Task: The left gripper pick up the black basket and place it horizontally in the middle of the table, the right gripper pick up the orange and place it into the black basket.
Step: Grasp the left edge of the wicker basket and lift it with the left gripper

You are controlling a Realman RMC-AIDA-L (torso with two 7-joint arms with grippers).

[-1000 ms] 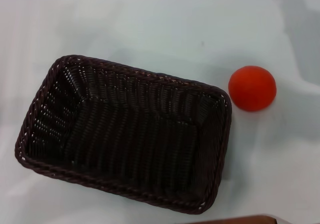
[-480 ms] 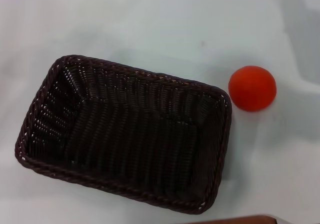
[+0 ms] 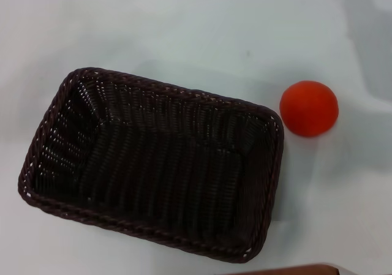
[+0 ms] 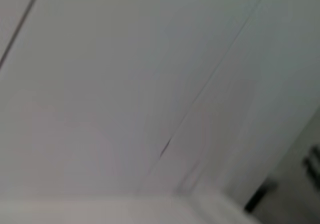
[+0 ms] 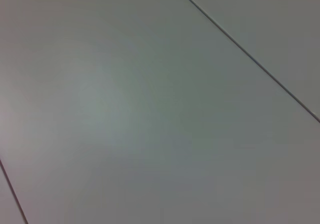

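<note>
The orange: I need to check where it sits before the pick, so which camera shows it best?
The head view. There the orange shows whole, resting on the table just right of the basket, outside it. Neither wrist view shows the orange at all, only plain pale surfaces with thin seams.

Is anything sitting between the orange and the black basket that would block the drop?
Nothing visible does. The orange lies on bare white table just off the black basket's right end, apart from it. The basket is empty. Neither gripper is in view.
</note>
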